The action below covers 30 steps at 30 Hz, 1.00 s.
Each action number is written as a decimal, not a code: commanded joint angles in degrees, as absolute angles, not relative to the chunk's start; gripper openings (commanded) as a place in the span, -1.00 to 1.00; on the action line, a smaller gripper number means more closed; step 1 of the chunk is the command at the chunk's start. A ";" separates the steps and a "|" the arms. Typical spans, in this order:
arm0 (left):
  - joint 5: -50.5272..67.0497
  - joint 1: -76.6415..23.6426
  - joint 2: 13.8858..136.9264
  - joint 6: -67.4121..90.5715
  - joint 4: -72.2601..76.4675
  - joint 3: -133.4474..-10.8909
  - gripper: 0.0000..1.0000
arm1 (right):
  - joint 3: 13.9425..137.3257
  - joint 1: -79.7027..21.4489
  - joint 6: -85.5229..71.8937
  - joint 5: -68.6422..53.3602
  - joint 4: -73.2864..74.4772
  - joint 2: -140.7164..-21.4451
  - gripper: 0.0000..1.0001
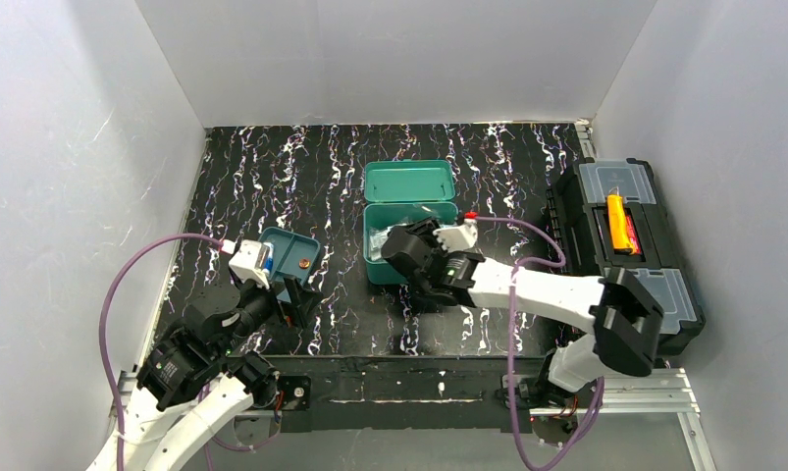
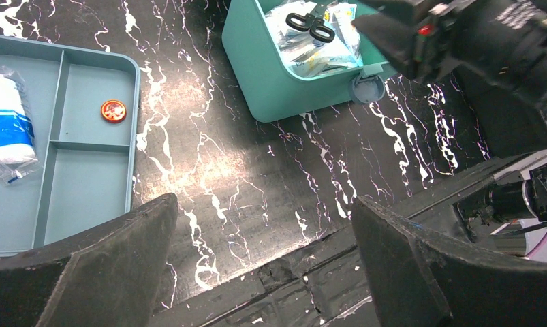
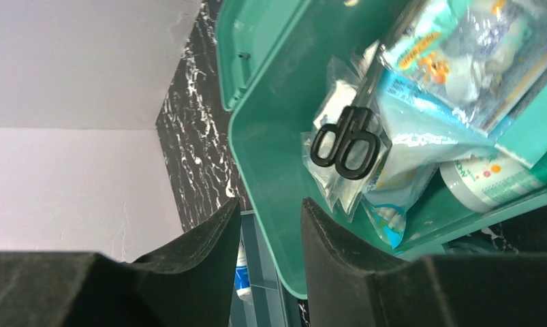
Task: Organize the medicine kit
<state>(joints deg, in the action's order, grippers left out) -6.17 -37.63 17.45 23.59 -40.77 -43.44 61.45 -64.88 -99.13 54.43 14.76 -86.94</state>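
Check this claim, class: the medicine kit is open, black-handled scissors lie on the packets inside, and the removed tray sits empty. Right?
No. The tray is not empty: the left wrist view shows a wrapped roll and a small orange tin in it.

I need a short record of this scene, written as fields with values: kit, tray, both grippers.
medicine kit: lid open, packets and black scissors inside
inner tray: out on table, left of kit
tray contents: wrapped bandage roll, small orange tin
left gripper: open, empty, above table
right gripper: fingers slightly apart at kit's rim
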 commanded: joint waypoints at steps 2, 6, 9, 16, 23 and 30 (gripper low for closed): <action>-7.46 -37.92 18.76 23.39 -41.04 -43.15 0.99 | 58.51 -63.54 -85.06 57.25 9.78 -78.63 -0.07; -8.27 -37.91 19.54 23.55 -41.31 -43.20 0.99 | 57.32 -60.97 -69.71 50.36 4.46 -74.87 -0.06; -10.05 -37.93 20.21 24.16 -41.67 -43.41 0.99 | 57.94 -59.46 -60.87 44.96 4.66 -72.84 -0.01; -21.03 -37.95 28.05 28.72 -47.72 -46.63 0.99 | 60.06 -58.98 -44.31 36.06 7.15 -68.81 0.10; -26.52 -37.64 40.04 36.50 -49.64 -48.55 0.99 | 61.44 -58.89 -37.02 27.19 14.10 -64.60 0.07; -28.92 -34.02 48.33 44.19 -49.17 -49.55 0.99 | 58.99 -58.90 -34.60 21.48 20.12 -56.24 0.01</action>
<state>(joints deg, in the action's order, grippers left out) -24.84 -36.32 46.33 38.39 -48.21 -47.62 58.65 -59.02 -38.44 26.06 16.29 -61.32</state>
